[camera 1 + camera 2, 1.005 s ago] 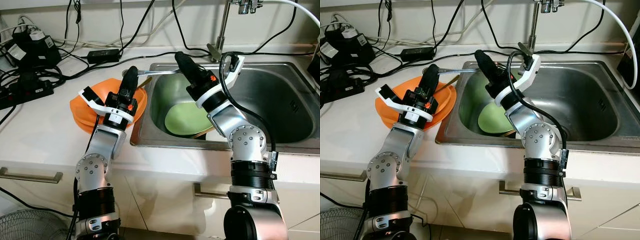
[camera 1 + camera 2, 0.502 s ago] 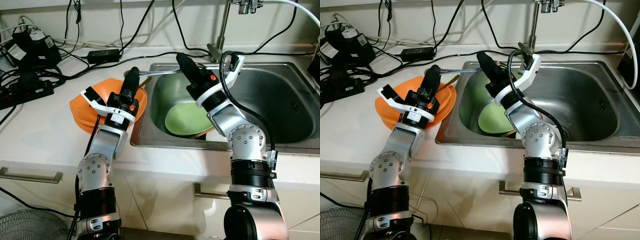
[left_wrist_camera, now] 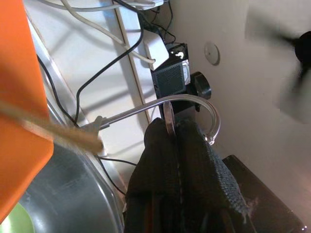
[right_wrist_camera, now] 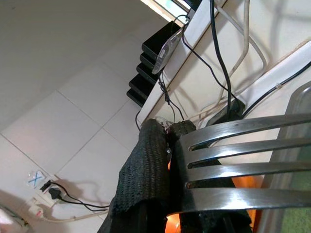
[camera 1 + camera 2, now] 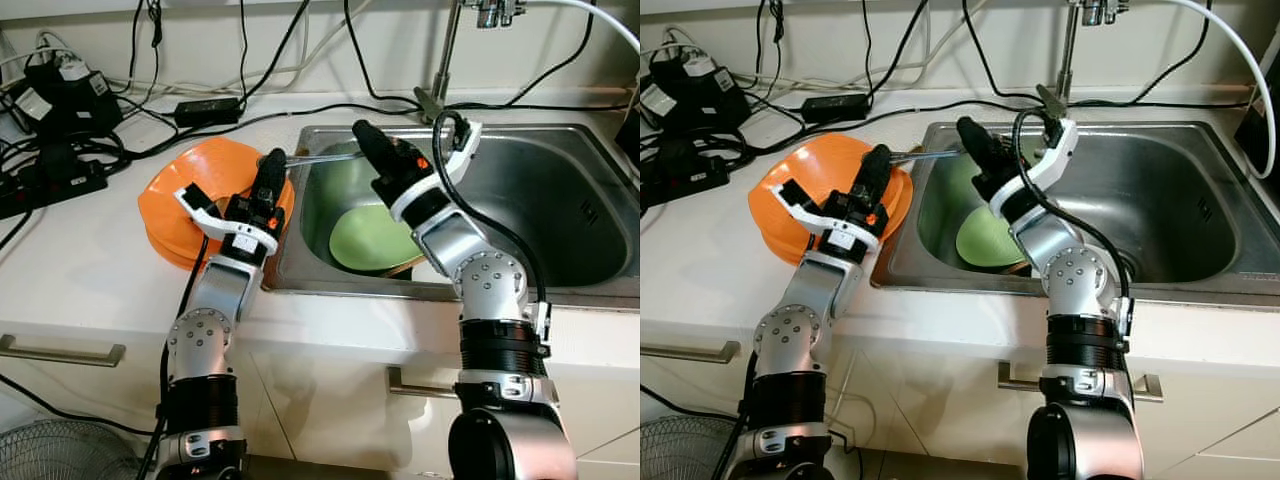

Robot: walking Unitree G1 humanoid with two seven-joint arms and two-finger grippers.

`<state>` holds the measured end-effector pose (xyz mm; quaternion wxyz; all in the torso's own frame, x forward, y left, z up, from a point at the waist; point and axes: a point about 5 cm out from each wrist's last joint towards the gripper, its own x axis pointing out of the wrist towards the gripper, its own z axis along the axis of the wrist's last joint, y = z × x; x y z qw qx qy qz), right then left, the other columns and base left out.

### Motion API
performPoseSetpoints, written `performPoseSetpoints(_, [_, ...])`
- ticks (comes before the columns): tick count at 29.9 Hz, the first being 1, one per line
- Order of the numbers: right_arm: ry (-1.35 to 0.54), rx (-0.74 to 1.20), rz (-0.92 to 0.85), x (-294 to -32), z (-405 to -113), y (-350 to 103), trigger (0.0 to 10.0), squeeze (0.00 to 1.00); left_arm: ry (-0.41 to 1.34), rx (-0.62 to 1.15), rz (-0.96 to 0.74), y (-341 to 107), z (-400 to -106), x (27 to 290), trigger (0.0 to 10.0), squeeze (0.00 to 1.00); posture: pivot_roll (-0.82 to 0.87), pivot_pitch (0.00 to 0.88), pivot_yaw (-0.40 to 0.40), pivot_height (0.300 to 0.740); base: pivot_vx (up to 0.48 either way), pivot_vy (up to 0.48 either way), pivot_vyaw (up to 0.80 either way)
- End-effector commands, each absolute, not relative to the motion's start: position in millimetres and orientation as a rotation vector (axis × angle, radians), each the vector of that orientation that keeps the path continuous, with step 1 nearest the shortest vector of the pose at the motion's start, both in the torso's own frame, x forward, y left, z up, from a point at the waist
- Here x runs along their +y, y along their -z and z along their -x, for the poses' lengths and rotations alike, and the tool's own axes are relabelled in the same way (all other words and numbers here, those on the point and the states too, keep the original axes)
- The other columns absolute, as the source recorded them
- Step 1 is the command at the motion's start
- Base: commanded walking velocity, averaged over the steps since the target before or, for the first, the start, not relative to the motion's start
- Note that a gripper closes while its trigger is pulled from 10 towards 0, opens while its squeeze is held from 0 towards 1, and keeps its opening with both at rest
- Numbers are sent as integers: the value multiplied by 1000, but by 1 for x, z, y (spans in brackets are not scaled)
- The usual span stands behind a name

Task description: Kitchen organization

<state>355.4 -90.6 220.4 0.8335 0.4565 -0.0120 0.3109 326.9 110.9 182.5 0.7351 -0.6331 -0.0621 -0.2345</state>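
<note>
A steel fork (image 5: 322, 156) is held over the sink's left rim — gripped at both ends.

The left gripper (image 5: 271, 166) is clamped on its thin handle, the right gripper (image 5: 362, 137) on the four-tined head. A glossy orange bowl (image 5: 190, 190) is tilted on the white counter; a matte green plate (image 5: 365, 240) lies in the stainless sink (image 5: 560, 200). No writing can be read.

Glossy steel sink (image 5: 560, 200), shiny metal fork (image 4: 243, 165), smooth orange plastic plates (image 5: 190, 190)
</note>
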Motion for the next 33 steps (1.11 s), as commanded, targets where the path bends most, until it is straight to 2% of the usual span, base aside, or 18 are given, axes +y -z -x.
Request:
performPoseSetpoints(1, [-665,-125,-936,-96,-358,-244,0,0,391,-81,1339,-165,-329,120,10000,0,-49,0,101,740,0,0,0])
performPoseSetpoints(14, [-656,-129,-932,-96,-359,-244,0,0,403,-126,1265,-182,-332,128,10000,0,-47,0,100,740,0,0,0])
performPoseSetpoints(15, [-655,-131,-932,-96,-360,-244,0,0,405,-134,1259,-186,-332,128,10000,557,-47,0,100,740,0,0,0])
performPoseSetpoints(16, [-654,-132,-932,-97,-360,-245,0,0,413,-147,1258,-191,-333,128,10000,1000,-46,0,99,740,0,0,0])
performPoseSetpoints(27, [-629,-141,-940,-98,-362,-245,0,0,416,-189,1225,-208,-335,131,10000,1000,-44,0,105,740,0,0,0])
performPoseSetpoints(33, [-521,-149,-913,-107,-367,-240,0,0,393,-246,1109,-225,-333,139,10000,1000,-42,0,108,740,0,0,0])
